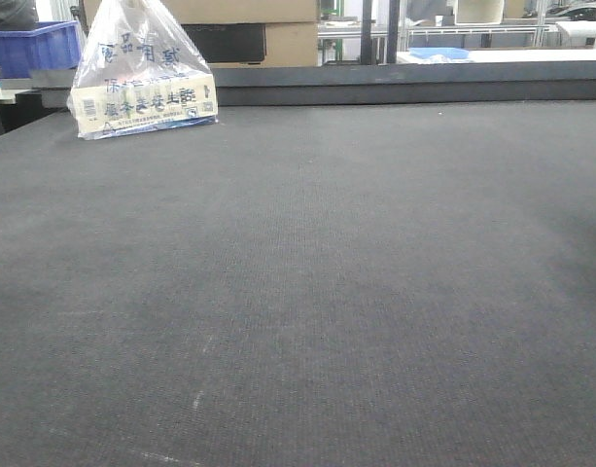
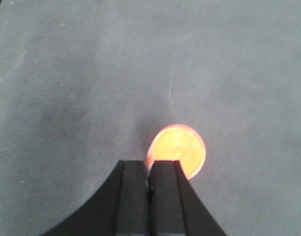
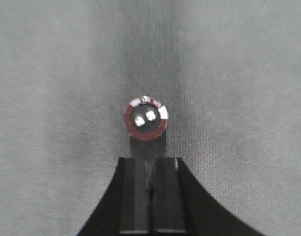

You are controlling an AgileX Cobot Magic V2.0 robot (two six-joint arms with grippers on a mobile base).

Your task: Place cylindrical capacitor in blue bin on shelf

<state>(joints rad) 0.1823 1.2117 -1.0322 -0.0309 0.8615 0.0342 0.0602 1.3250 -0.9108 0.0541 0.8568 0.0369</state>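
Observation:
The cylindrical capacitor stands on end on the grey mat in the right wrist view. It has a dark red sleeve and two bright terminals on its black top. My right gripper is shut just short of it, nothing between the fingers. My left gripper is also shut and empty, and a glowing orange round thing sits just beyond its tips, partly behind the right finger. A blue bin stands at the far back left. Metal shelving is in view at the back. Neither gripper shows in the front view.
The dark table top fills the front view. A clear plastic bag with blue print holds a box at the back left. Behind the table's raised far edge are cardboard boxes and metal frames.

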